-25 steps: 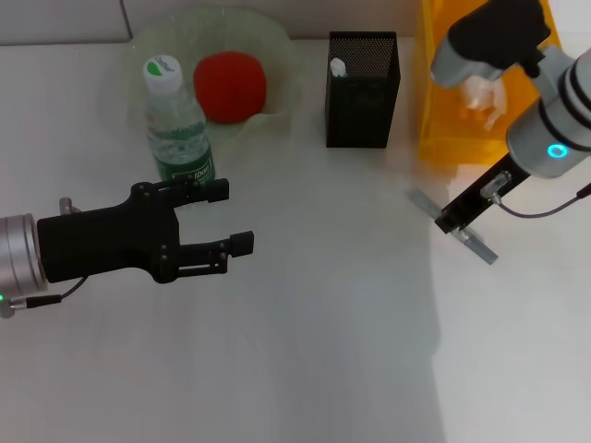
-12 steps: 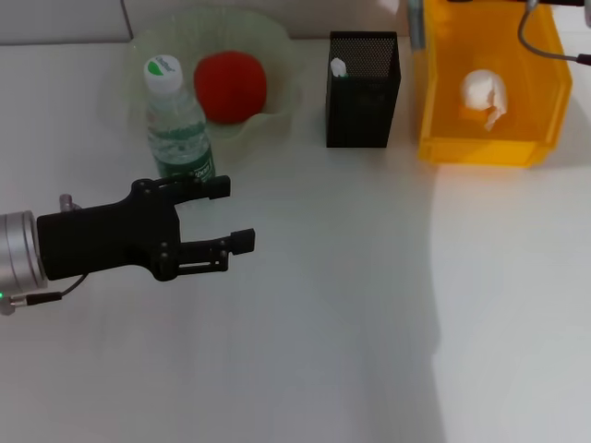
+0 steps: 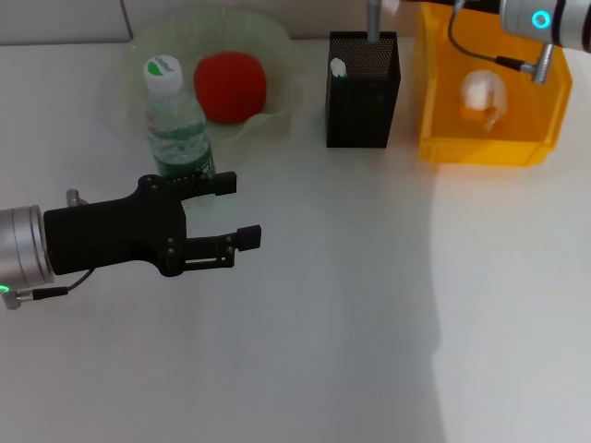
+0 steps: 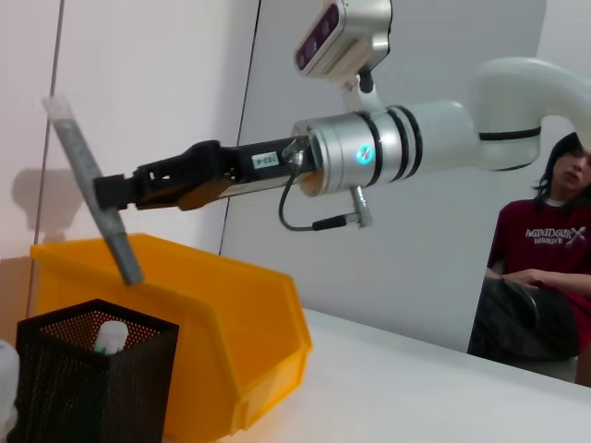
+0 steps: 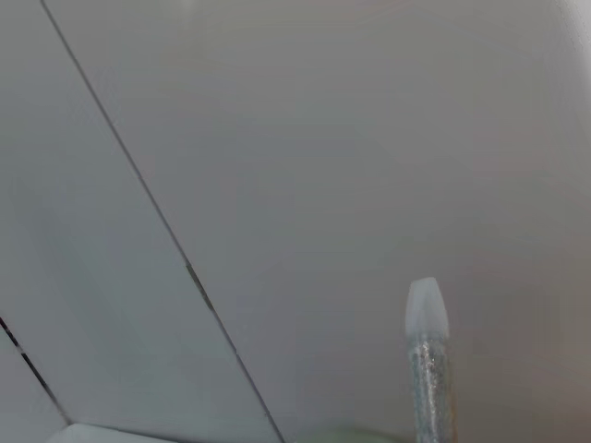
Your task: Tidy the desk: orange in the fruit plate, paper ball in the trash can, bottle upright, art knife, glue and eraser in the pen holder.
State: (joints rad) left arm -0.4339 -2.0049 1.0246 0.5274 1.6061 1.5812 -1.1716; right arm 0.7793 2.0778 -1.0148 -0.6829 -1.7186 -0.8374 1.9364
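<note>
Knife (image 4: pixel 92 194) hung clenched in your right fingers (image 4: pixel 115 189) over the holder (image 3: pixel 363 88). Left fingers (image 3: pixel 242 238) stood released. Next, you needed to lower it straight in.

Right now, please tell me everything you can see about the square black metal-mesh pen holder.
The square black metal-mesh pen holder stands upright on the white table, taller than wide, its top open. It sits between the pale-green fruit plate and the translucent yellow-orange trash can, apart from both. A small white-capped item shows inside one corner. A grey art knife, held tilted by the right gripper, hangs over its opening.
</note>
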